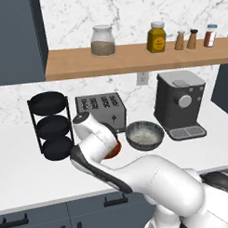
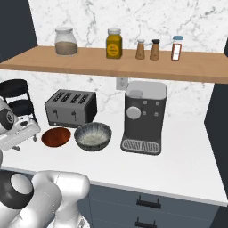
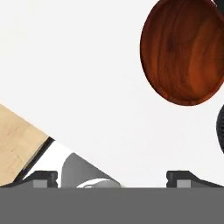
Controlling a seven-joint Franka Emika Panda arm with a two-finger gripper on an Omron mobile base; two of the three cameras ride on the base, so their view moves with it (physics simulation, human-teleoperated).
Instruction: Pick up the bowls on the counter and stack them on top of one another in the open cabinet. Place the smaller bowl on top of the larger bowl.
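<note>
The smaller bowl [image 2: 56, 136], shallow and glossy red-brown, sits on the white counter [image 2: 187, 164] in front of the toaster. Right beside it stands the larger bowl [image 2: 93, 136], grey and speckled inside. In the left base view my arm covers most of the red-brown bowl [image 1: 114, 150], while the grey bowl [image 1: 144, 135] is in full sight. My gripper [image 3: 114, 179] hangs open above bare counter with nothing between its fingers; the red-brown bowl [image 3: 183, 50] lies ahead of it, off to one side. A dark slate-blue cabinet panel [image 1: 15, 40] fills the upper left; its inside is hidden.
A black three-tier rack [image 1: 51, 125] stands left of the toaster [image 1: 101, 109]. A coffee machine [image 1: 180, 104] is right of the grey bowl. The wooden shelf [image 1: 132, 57] above carries jars and shakers. Open counter lies in front of the bowls.
</note>
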